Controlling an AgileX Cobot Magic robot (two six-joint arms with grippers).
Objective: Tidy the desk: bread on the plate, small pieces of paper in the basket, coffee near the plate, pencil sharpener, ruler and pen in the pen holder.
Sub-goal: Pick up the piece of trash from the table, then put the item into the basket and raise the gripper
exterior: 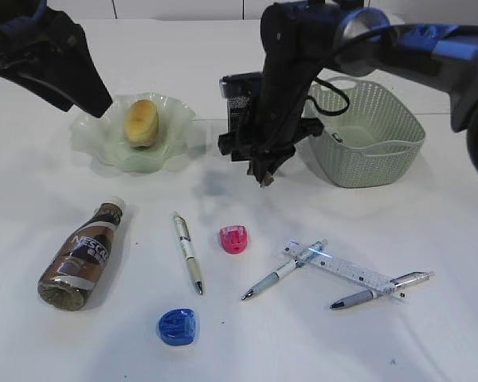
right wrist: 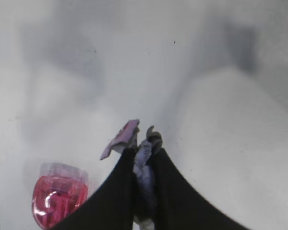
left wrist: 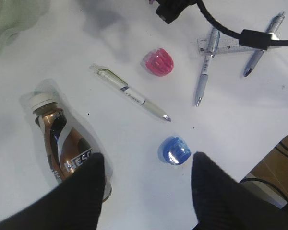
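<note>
White desk [exterior: 430, 95], pen holder [exterior: 237, 94] half-hidden behind right tool [right wrist: 143, 153] pinching paper wad [right wrist: 143, 160]; left tool [left wrist: 146, 172] spread.

left claw [left wrist: 146, 175] agape, right claw [right wrist: 143, 158] pinched

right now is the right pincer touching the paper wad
Touching. The right wrist view shows the right pincer shut on the crumpled paper wad, which is squeezed between both fingers.
</note>
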